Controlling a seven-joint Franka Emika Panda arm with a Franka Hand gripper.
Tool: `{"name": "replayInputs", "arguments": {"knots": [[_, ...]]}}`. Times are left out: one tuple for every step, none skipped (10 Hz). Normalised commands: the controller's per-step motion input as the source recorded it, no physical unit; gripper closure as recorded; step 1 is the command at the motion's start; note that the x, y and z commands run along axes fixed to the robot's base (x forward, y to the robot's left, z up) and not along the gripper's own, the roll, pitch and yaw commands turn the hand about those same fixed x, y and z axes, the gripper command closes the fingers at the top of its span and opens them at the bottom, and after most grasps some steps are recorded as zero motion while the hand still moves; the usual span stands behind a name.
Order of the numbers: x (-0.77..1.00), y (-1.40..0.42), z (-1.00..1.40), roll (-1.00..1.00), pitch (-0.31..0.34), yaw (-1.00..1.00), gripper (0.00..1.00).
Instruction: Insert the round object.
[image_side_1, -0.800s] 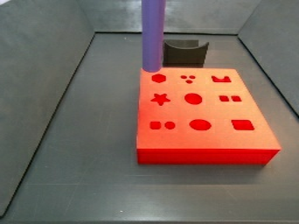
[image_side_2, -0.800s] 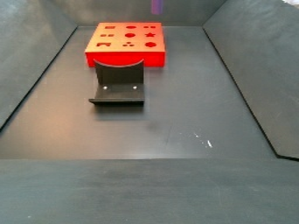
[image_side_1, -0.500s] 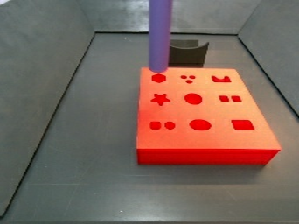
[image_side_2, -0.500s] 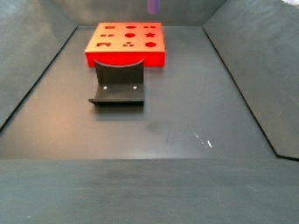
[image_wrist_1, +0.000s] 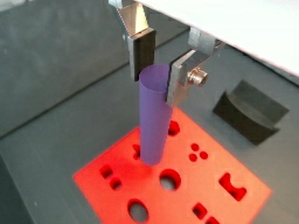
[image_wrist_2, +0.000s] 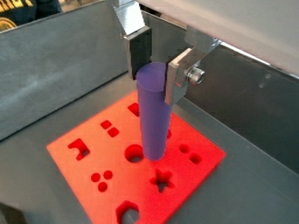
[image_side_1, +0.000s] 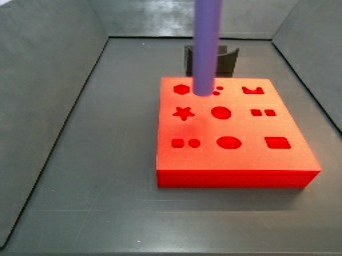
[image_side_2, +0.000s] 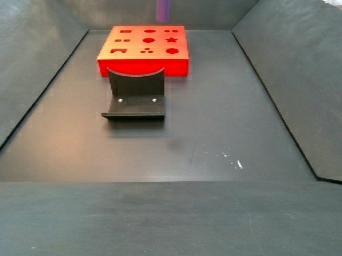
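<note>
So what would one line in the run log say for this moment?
claw: shut on purple peg | peg: upright, above red block | tip: over holes, not inserted | fixture: beside block

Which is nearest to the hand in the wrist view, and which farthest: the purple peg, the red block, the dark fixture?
1. Purple peg, held in the hand.
2. Red block, under the peg's lower end.
3. Dark fixture, off to the side on the floor.
</note>
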Motion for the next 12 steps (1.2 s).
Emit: {"name": "replayInputs", "arguments": {"knots": [[0.99, -0.03, -0.14, 0.00, -0.177, 0.00, 1.00], [1.00, -0.07, -0.06, 0.00, -0.176, 0.00, 1.00], [1.00, -0.06, -0.03, 0.00, -0.177, 0.00, 1.00], [1.00, -0.01, -0.06, 0.00, -0.163, 0.00, 1.00], [0.85, -0.05, -0.21, 0.22, -0.081, 0.01, 1.00], [0.67, -0.01, -0.20, 0.30, -0.019, 0.00, 1.00], [0.71, 0.00, -0.26, 0.28, -0.051, 0.00, 1.00], [0.65, -0.01, -0.25, 0.29, -0.046, 0.00, 1.00], [0.34, -0.04, -0.19, 0.27, -0.007, -0.01, 1.00], [0.01, 0.00, -0.14, 0.23, 0.000, 0.00, 1.00], [-0.04, 0.00, -0.14, 0.17, 0.000, -0.05, 1.00], [-0.26, 0.00, -0.11, 0.14, 0.000, -0.13, 1.00]]}}
